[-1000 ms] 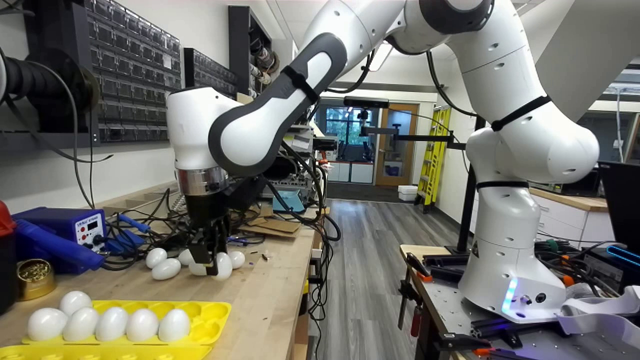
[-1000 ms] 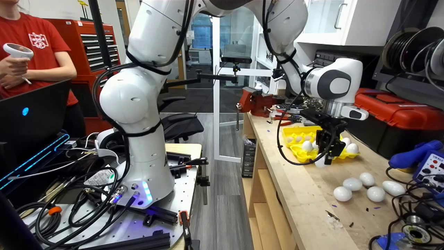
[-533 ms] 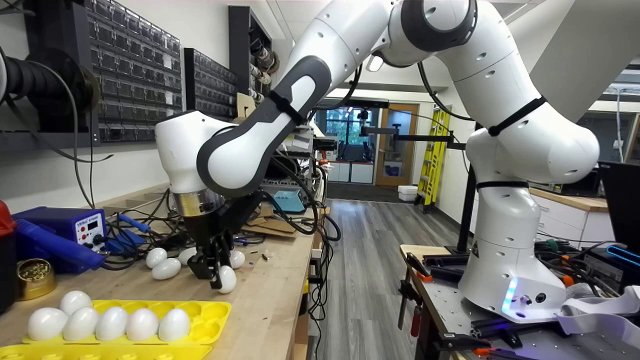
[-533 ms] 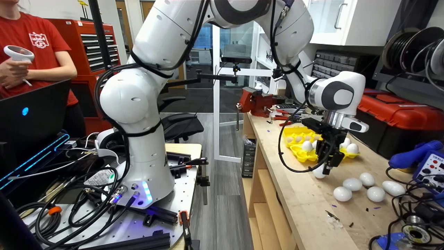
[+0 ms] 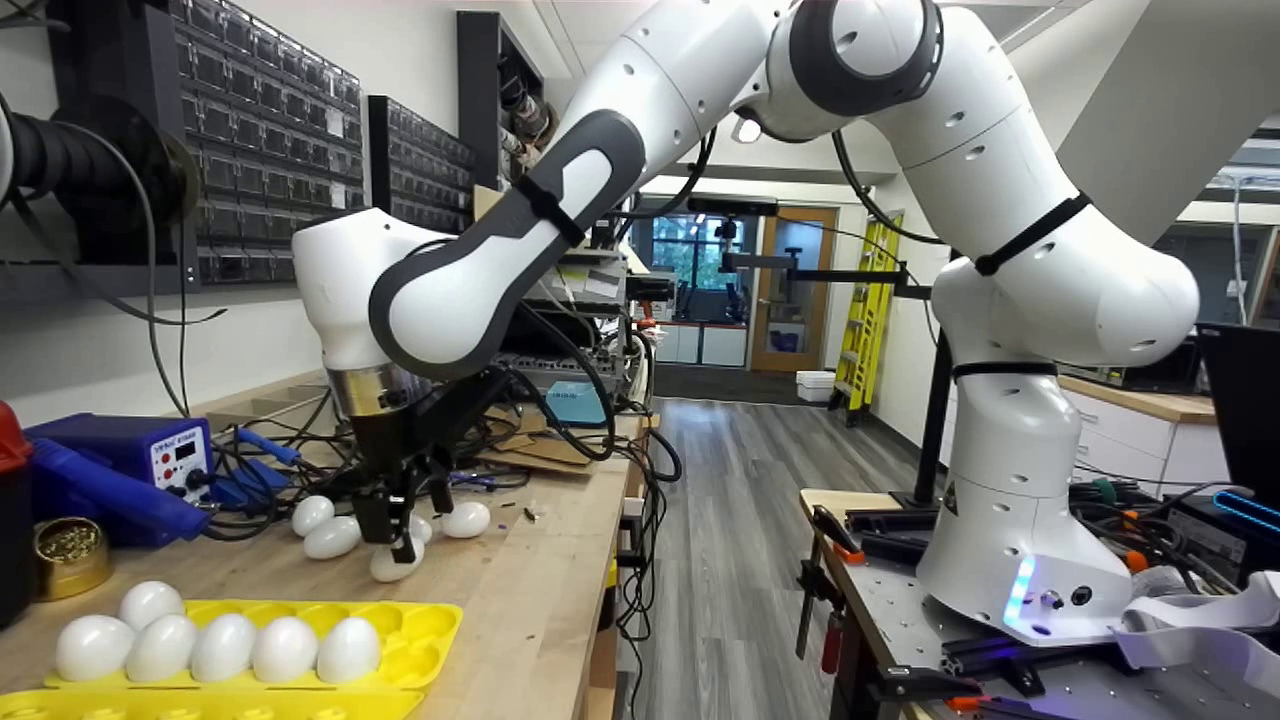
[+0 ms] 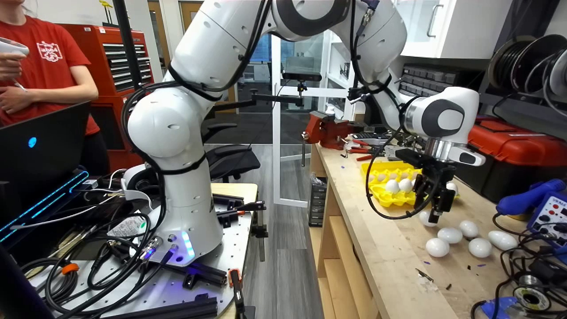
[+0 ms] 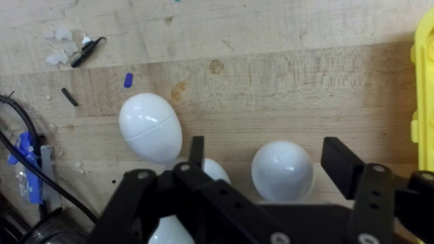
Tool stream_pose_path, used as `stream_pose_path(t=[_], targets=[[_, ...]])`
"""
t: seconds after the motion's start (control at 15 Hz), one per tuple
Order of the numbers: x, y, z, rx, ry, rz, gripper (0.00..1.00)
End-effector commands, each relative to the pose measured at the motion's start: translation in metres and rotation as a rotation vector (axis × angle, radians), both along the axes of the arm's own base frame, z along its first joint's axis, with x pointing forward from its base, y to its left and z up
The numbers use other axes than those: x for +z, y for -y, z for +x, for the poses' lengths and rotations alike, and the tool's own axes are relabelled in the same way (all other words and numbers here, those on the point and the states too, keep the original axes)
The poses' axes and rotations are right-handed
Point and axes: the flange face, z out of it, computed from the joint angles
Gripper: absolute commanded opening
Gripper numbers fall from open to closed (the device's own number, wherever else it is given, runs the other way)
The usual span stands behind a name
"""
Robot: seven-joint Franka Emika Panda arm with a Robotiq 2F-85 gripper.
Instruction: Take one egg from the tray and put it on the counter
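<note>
Jaws spread apart; egg [image 7: 283,171] between them on counter [image 7: 271,88]

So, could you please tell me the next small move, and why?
I would probably raise the end effector straight up: it stands open, the egg between its fingers shows gaps on both sides in the wrist view and seems to rest on the counter, and sideways motion might bump nearby eggs.

Workshop. Evidence: banks of small-parts drawers [image 5: 270,150] and cable spools [image 6: 514,66] were mounted above a wooden worktop [image 6: 398,261]; this carried a red vise [image 6: 328,130], pliers [image 6: 361,150], a black-and-red toolbox [image 6: 522,144]. A tool chest [image 6: 110,66] and a yellow ladder [image 5: 866,315] stood away from it.
</note>
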Motion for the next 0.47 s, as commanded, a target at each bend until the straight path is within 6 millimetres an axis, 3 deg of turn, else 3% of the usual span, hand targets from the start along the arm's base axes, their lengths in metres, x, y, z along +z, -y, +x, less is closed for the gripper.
stream_pose_path(t=[0.0, 0.2, 0.27, 0.4], targets=[[0.025, 0.002, -0.005, -0.023, 0.019, -0.029, 1.00], [0.038, 0.003, -0.007, -0.046, 0.028, -0.017, 1.00], [0.021, 0.003, 0.004, -0.009, 0.031, 0.002, 1.00], [0.028, 0.003, 0.004, -0.019, 0.036, 0.002, 1.00]])
